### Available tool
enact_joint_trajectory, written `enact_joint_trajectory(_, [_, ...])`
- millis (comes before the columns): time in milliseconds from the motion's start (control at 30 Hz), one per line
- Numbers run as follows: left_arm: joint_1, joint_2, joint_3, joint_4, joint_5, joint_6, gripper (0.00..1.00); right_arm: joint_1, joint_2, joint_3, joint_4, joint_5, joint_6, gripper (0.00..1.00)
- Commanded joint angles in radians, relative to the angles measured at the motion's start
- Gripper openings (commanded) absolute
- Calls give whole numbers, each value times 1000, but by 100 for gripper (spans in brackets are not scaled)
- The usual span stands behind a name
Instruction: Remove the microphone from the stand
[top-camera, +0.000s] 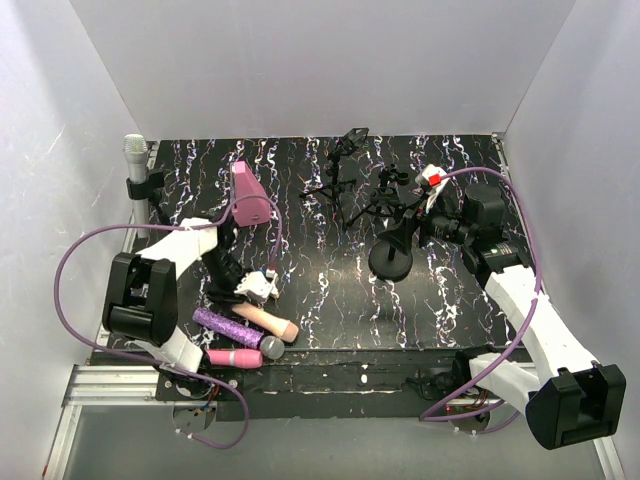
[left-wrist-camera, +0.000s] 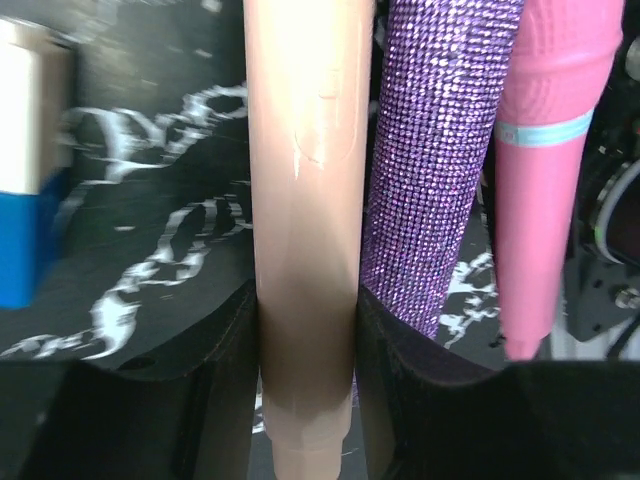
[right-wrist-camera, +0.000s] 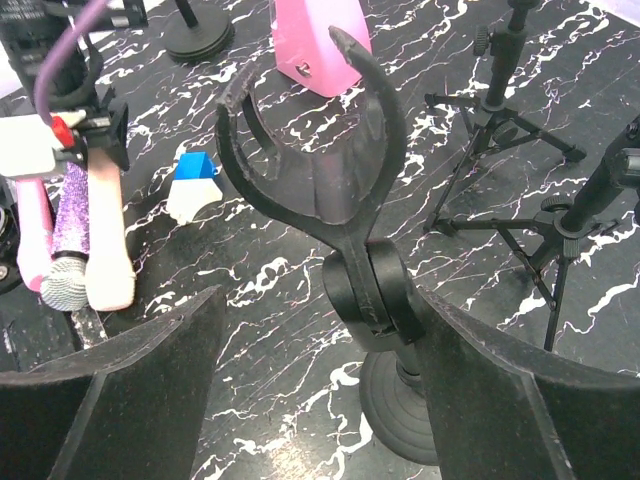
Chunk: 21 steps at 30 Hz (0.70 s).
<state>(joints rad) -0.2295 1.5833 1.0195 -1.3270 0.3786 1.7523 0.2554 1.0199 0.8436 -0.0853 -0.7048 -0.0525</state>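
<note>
Beige mic (top-camera: 268, 321) lies flat by the counter's (top-camera: 330, 300) front-left edge, beside a purple mic (top-camera: 225, 322) and a pink mic (top-camera: 232, 357). Left tool (top-camera: 255, 288) is clamped on its handle. The stand's (top-camera: 392, 262) clip (right-wrist-camera: 310, 170) is empty. Right tool (right-wrist-camera: 320, 350) is spread wide around the clip's neck, gripping nothing. Removal looks done; only letting go seems left.

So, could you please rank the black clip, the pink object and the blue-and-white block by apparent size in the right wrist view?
1. black clip, though it is nearest the camera, so its lead is unsure
2. pink object, partly cut off at the top edge
3. blue-and-white block
</note>
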Motion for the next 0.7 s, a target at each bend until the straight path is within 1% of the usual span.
enact_joint_trajectory(0, [16, 32, -62, 30, -141, -17, 5, -1, -7, 37, -14, -5, 2, 80])
enact_joint_trajectory(33, [18, 47, -64, 61, -145, -39, 10, -1, -4, 41, -14, -5, 3, 80])
enact_joint_trajectory(100, [18, 84, -47, 84, -142, -69, 17, -1, 0, 46, -16, -4, 5, 80])
enact_joint_trajectory(133, [19, 99, -36, 94, -138, -89, 25, -1, 2, 51, -14, -1, 5, 80])
enact_joint_trajectory(167, [19, 113, -30, 98, -135, -99, 30, 1, 3, 52, -14, 1, 3, 80])
enact_joint_trajectory(300, [19, 138, -27, 123, -147, -80, 46, -1, 5, 54, -18, 2, 2, 80])
enact_joint_trajectory(400, [21, 145, -16, 129, -147, -71, 55, -1, 8, 58, -18, 5, 2, 80])
enact_joint_trajectory(467, [19, 150, -1, 115, -142, -68, 59, -1, 9, 63, -21, 5, 3, 80])
enact_joint_trajectory(567, [19, 142, 27, 65, -136, -65, 62, -1, 11, 78, -42, 8, -4, 80])
enact_joint_trajectory(667, [19, 100, 77, -3, -121, -53, 63, -1, 0, 106, -99, 30, -26, 81])
